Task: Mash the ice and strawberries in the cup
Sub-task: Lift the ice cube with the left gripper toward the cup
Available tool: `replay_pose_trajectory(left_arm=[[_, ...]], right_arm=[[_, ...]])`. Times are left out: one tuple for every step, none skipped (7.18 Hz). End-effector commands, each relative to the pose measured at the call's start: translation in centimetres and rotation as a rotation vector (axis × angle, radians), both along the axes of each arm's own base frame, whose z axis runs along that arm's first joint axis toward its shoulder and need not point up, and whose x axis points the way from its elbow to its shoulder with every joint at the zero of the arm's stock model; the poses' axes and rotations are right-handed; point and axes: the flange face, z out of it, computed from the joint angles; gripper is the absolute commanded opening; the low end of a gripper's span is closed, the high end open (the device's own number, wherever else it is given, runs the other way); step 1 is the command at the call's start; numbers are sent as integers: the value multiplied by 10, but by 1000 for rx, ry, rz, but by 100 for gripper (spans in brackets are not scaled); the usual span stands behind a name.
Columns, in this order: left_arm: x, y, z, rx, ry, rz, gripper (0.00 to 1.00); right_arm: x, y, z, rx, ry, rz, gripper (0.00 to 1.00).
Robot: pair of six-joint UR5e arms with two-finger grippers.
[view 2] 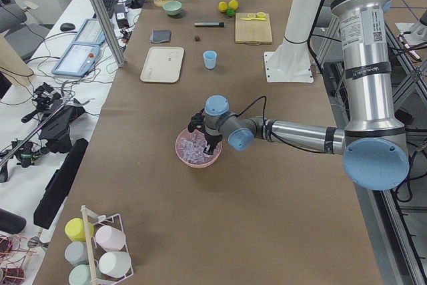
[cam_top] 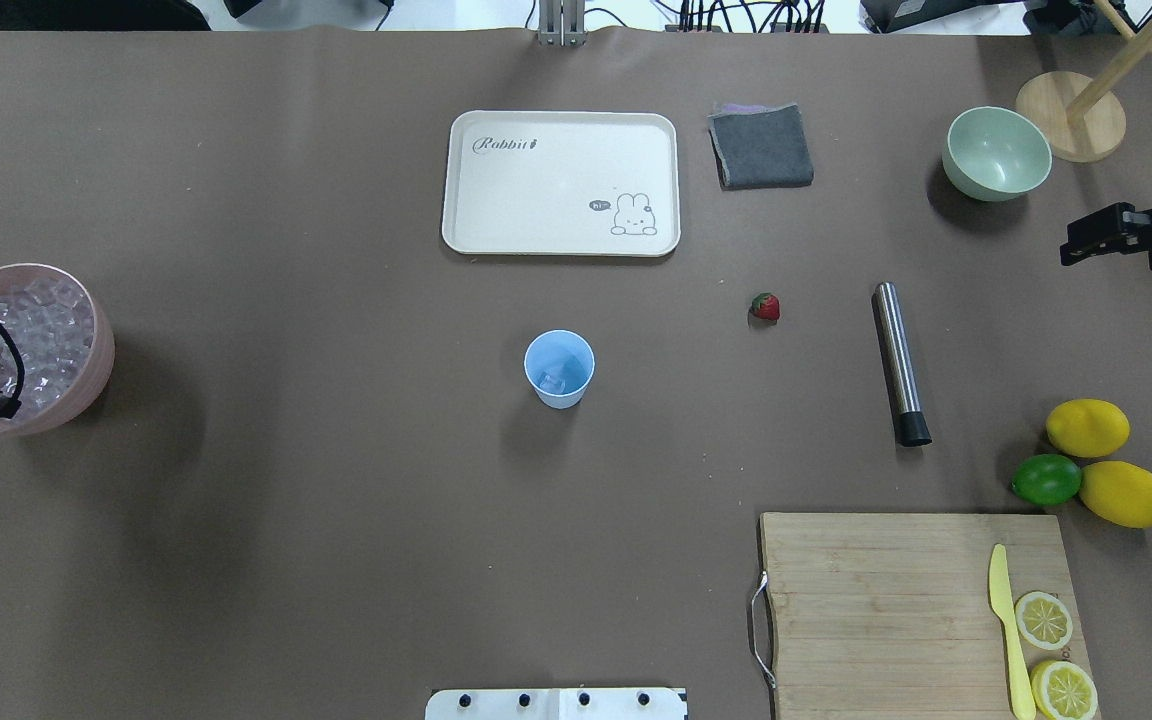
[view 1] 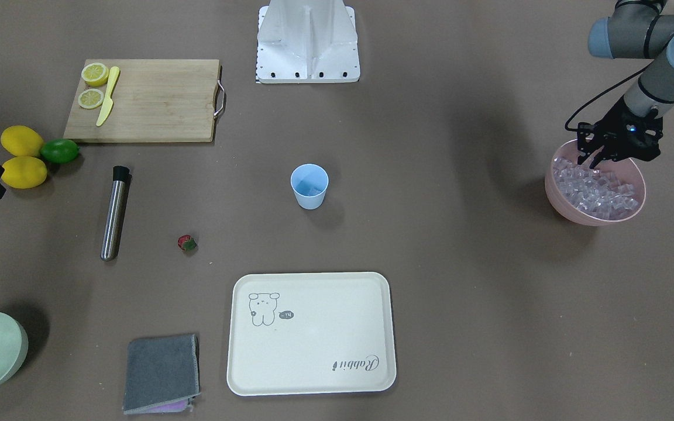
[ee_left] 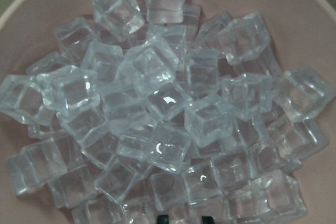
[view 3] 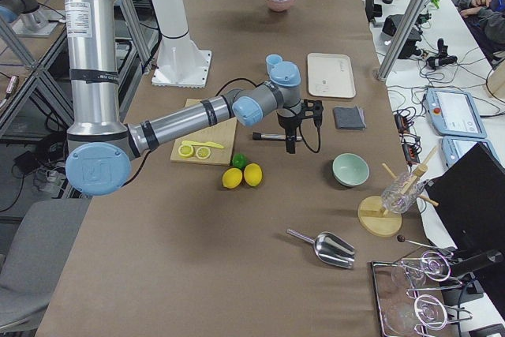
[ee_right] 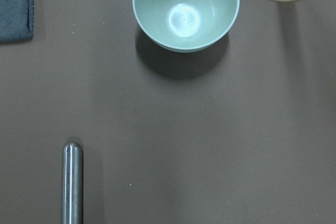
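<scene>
Holding our left hand (view 1: 594, 156) low over the ice (ee_left: 168, 114) heaped in the pink bowl (view 1: 553, 193), fingertips (ee_left: 163, 219) closed on a cube, we judge each cube light, hard and slippery, best pinched across flat opposite faces, the cup (view 1: 309, 186) standing well apart mid-surface.

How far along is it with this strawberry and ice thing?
Early days. The cup already holds a little ice. The left gripper is down in the pink bowl, closed on another cube. The strawberry and metal rod lie untouched, so the mashing is left.
</scene>
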Motion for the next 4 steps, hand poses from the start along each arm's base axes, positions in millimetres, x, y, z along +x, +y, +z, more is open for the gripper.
replay_pose_trajectory(left_arm=[[-20, -29, -48, 46, -16, 4, 0], [-31, -56, -77, 153, -6, 21, 0], [-27, -70, -96, 188, 9, 16, 0], [-14, -90, -133, 212, 38, 19, 0]], right_arm=[[1, 0, 0, 0, 0, 1, 100], [1, 0, -2, 3, -3, 1, 100], [0, 0, -3, 4, -4, 0, 100], [0, 0, -3, 4, -4, 0, 100]])
